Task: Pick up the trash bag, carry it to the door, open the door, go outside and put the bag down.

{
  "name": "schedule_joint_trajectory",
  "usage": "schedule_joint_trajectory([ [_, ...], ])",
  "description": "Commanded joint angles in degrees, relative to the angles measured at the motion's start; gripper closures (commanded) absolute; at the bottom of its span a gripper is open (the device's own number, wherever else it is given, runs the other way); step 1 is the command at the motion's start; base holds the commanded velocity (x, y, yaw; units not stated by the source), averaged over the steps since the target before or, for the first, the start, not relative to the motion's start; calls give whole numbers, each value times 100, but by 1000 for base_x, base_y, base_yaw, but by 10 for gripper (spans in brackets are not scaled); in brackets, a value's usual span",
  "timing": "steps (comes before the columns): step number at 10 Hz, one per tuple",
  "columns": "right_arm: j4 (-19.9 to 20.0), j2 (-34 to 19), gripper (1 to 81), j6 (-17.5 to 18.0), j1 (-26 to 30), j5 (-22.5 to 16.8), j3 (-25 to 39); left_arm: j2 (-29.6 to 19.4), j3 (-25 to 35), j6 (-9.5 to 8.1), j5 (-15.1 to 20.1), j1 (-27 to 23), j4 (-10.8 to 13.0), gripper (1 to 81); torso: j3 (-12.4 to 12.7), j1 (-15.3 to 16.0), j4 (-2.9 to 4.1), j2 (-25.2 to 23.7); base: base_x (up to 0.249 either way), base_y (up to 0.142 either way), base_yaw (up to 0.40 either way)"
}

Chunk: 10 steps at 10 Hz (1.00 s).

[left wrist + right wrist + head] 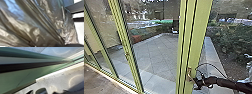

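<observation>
we are aligning the right gripper [196,83] just beside the door handle [190,74], whose long axis is running near upright along the green frame [197,37]; the right arm is lying nearer. the trash bag [41,25] is filling out close to the left wrist. we cannot tell either gripper's opening.

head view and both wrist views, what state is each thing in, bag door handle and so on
trash bag: creased and gathered into folds
door: upright, can't tell whether shut or slightly open
door handle: on the green frame, can't tell whether pressed down
right gripper: at the door handle, grip on it unclear
glass panel: upright in its green frame
</observation>
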Motion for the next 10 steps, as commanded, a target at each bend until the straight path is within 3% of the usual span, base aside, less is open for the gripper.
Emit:
schedule_joint_trajectory([
  [1, -385, -70, 10, 146, 319, -529, -3, -118, 18, -7, 882, -67, -62, 811, 0, 0, 0, 0, 0, 0, 0],
  [6, -385, -378, 10, 146, 653, -415, 172, -145, 18, 2, 891, -14, -53, 811, -11, 9, 0, 9, 0, 0, 0],
  [10, -385, -387, 10, 155, 698, -256, 261, -145, 18, 2, 882, -14, -53, 811, -18, 2, 0, 11, 83, 0, 0],
])
